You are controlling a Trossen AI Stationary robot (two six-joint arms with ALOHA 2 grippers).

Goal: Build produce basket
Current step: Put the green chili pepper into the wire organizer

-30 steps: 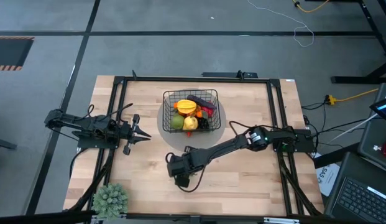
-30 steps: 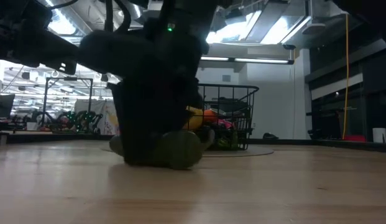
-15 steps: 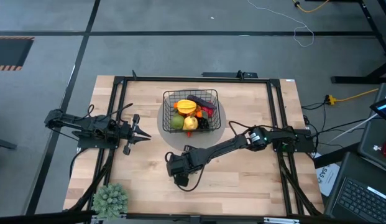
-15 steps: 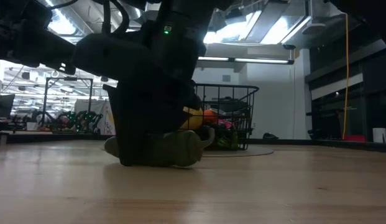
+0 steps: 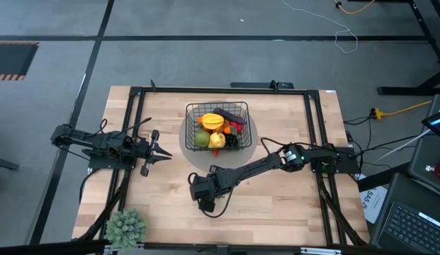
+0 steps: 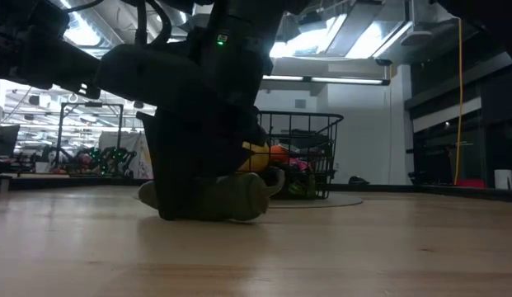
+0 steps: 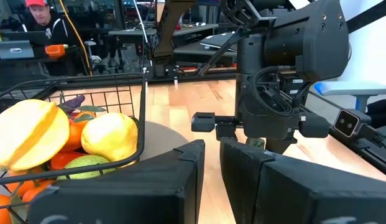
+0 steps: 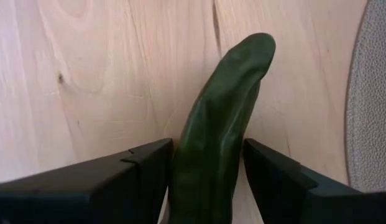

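Apart from a few letters on the white item by the table's right edge, no text, label, brand, number or sign can be read anywhere in these views, neither on the arms nor on the items around them.

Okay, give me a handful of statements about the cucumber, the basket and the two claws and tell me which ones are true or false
1. The cucumber lies on the wooden table, outside the basket. True.
2. The right claw has a finger on each side of the cucumber. True.
3. The basket is empty. False: it holds produce, including a yellow lemon.
4. The left claw is reaching into the basket. False: it waits to the basket's left.
5. A potted plant stands inside the basket. False: it stands at the table's near left corner.
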